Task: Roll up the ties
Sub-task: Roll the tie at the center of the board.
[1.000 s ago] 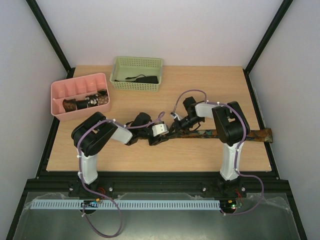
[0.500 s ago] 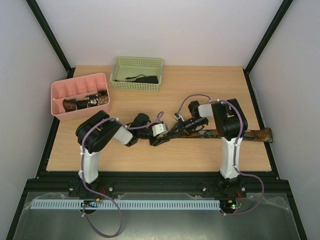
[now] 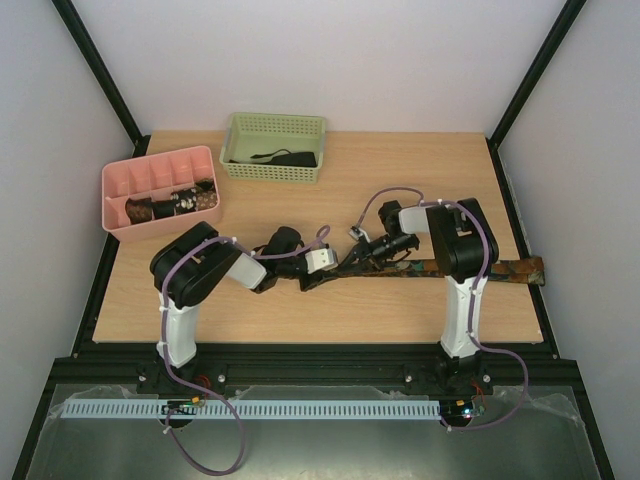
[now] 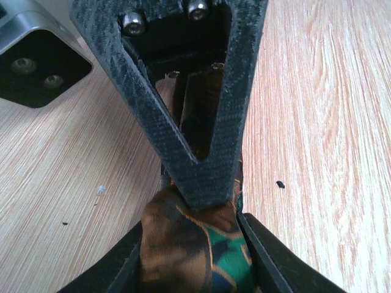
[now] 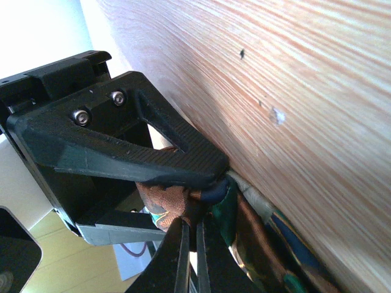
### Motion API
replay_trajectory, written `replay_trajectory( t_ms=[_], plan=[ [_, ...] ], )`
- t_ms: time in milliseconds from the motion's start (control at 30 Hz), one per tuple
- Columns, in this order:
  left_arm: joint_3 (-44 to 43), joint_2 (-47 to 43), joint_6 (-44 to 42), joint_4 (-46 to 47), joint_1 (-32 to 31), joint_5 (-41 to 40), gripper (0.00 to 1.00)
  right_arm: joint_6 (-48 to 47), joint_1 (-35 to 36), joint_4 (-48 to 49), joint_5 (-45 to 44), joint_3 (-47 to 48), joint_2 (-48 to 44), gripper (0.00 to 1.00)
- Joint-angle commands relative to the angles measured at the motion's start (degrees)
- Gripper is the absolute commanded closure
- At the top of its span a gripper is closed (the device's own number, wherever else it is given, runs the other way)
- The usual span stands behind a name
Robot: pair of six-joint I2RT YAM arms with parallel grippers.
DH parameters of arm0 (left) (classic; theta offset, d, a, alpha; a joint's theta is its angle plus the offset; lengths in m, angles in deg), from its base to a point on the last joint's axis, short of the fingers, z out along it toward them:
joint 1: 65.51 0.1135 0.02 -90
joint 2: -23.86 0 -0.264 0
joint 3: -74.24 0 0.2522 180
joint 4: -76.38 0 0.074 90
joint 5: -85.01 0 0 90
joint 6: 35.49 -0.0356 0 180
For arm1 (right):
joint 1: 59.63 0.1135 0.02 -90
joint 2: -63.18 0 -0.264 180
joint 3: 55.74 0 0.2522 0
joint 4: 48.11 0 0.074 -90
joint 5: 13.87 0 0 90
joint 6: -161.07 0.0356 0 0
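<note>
A mottled orange-green tie lies flat across the table's right half, its far end past the right edge. Its near end is bunched between both grippers at mid-table. My left gripper is shut on that bunched end; in the left wrist view the fabric fills the gap between its fingers. My right gripper meets it from the right. In the right wrist view its jaws stand almost together, pinching the folded tie right under the left gripper's finger.
A pink divided tray at the back left holds rolled ties. A green basket behind it holds a dark tie. Purple cables loop over both arms.
My right wrist has dropped lower and nearer to the tie, its forearm now lying flatter. The left arm has shifted slightly. The tie's flat length has not moved.
</note>
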Motion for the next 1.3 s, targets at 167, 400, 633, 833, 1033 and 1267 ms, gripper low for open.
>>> replay_trajectory(
  t_ms=[167, 400, 633, 833, 1033, 1267],
  plan=[
    [2.09, 1.21, -2.42, -11.20, 1.15, -1.99, 0.52, 0.92, -2.14, -2.88, -12.91, -2.44, -1.14, 0.99],
    [2.66, 1.63, 1.82, -3.35, 1.19, 2.74, 0.42, -0.18, -2.13, -3.39, -18.50, -2.53, 0.26, 0.99],
    [-0.65, 6.54, 8.12, 6.51, -0.39, 3.21, 0.38, -1.33, -2.14, -2.63, -18.84, -2.70, 1.38, 0.98],
    [-1.50, 6.97, 3.88, 1.88, -1.27, 0.22, 0.60, -1.39, -1.74, -1.52, -17.91, -0.78, 3.10, 0.99],
    [0.87, 0.05, -2.83, -10.27, -0.45, -3.42, 0.70, -2.91, -0.63, -3.48, -14.99, 4.36, 4.44, 0.95],
    [-3.12, 0.45, -4.08, -21.02, -0.67, -4.85, 0.71, -8.79, -2.25, -12.72, -12.12, 4.09, -3.43, 0.63]
  ],
)
